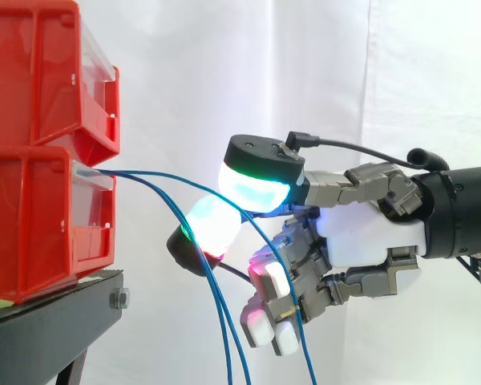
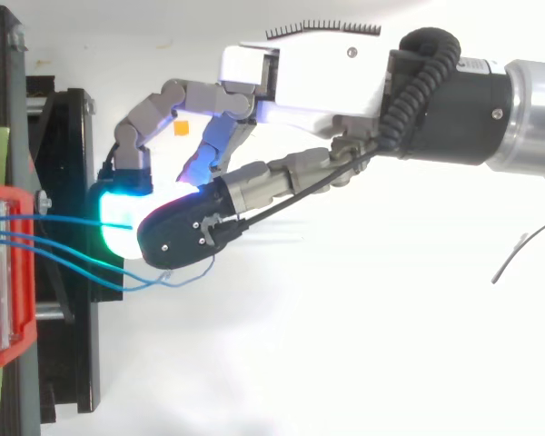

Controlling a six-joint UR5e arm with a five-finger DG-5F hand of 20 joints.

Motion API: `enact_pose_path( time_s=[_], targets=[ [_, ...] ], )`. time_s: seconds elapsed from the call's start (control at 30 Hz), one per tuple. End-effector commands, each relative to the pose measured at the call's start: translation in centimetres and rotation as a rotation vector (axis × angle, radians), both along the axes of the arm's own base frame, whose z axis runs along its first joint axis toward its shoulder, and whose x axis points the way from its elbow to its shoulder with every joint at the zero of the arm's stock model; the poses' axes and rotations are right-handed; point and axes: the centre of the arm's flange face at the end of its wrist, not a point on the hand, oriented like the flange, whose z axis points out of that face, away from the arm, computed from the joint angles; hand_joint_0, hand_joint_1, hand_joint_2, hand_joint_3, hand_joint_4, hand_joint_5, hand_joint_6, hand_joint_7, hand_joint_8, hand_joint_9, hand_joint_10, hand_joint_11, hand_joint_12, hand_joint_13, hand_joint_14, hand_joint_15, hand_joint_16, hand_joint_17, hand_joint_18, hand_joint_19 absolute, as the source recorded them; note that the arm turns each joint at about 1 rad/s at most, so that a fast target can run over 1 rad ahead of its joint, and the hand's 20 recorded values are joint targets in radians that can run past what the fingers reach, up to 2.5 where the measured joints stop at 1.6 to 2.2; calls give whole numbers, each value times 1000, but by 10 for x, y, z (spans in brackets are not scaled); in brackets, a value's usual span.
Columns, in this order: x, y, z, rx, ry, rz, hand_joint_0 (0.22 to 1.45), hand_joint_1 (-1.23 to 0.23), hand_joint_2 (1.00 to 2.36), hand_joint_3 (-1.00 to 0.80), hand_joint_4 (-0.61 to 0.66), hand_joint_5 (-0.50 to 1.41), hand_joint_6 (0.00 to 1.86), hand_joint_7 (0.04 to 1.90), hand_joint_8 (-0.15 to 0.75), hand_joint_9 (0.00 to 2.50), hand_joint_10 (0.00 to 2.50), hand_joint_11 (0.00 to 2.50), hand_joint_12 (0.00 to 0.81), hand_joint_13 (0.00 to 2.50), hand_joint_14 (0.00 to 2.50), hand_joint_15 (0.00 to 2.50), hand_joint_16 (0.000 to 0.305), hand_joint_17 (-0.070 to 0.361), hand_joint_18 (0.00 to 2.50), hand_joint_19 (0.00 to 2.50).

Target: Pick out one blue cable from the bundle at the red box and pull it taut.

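Observation:
Several thin blue cables leave the front of the lower red box [image 1: 32, 228] and sag down to the right. My hand [image 1: 369, 237] reaches in from the right at the height of that box. Two glowing fingertips [image 1: 252, 191] meet just right of the box. The uppermost blue cable [image 1: 168, 178] runs between them in a pinch, then drops past the palm. It hangs slack. The other blue cables [image 1: 222, 325] fall free below the lower pad [image 1: 215, 224]. From above, the hand [image 2: 300, 73] has the pinched cable [image 2: 64, 220] leading into its green pad [image 2: 118, 222].
A second red box [image 1: 32, 72] sits on top of the lower one. Both rest on a black stand [image 1: 48, 321] at the left. The other fingers curl down below the palm. A white curtain hangs behind.

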Motion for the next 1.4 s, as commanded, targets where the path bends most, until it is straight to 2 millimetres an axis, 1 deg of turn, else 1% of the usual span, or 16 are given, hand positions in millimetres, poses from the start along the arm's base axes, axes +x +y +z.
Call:
enact_pose_path(
  time_s=[0.0, 0.17, 0.3, 0.4, 0.6, 0.67, 0.83, 1.03, 1.27, 1.37],
  targets=[
    [0, 0, 0, 0, 0, 0, 579, -632, 1015, -334, -52, -165, 880, 840, 220, 1108, 29, 737, 358, 943, 23, 553, 53, 119, 737, 748],
    [0, 0, 0, 0, 1, 0, 599, -684, 1011, -380, -39, -172, 893, 803, 221, 1094, 26, 753, 354, 936, 23, 547, 53, 119, 737, 738],
    [0, 0, 0, 2, 0, 0, 612, -686, 1005, -444, -25, -170, 898, 789, 218, 1095, 28, 747, 347, 938, 21, 546, 52, 118, 737, 740],
    [0, 0, 0, 1, 1, -2, 597, -673, 1001, -486, -15, -165, 897, 782, 219, 1108, 29, 760, 348, 942, 23, 549, 53, 118, 751, 748],
    [0, 1, 0, 3, 1, 0, 519, -571, 1000, -500, 9, -159, 883, 763, 241, 1140, 26, 744, 370, 971, 22, 536, 57, 127, 785, 731],
    [0, 1, -1, 3, 3, 0, 487, -562, 1000, -500, 25, -157, 879, 753, 250, 1150, 24, 731, 377, 982, 20, 536, 59, 133, 805, 730],
    [0, 2, -1, 3, 3, 1, 477, -602, 1000, -500, 32, -154, 877, 762, 258, 1160, 26, 725, 385, 989, 21, 536, 60, 136, 817, 718],
    [0, 2, -1, 3, 3, 3, 582, -664, 1000, -500, -2, -145, 889, 828, 235, 1181, 28, 749, 355, 985, 23, 551, 53, 120, 775, 746],
    [0, 5, -1, 3, 1, 9, 609, -732, 1012, -373, -20, -143, 913, 856, 235, 1186, 28, 766, 351, 996, 22, 557, 52, 118, 784, 730],
    [2, 4, 0, 6, -11, 9, 614, -741, 1014, -348, -24, -143, 921, 846, 233, 1193, 28, 757, 349, 999, 23, 560, 52, 118, 787, 737]
  ],
)
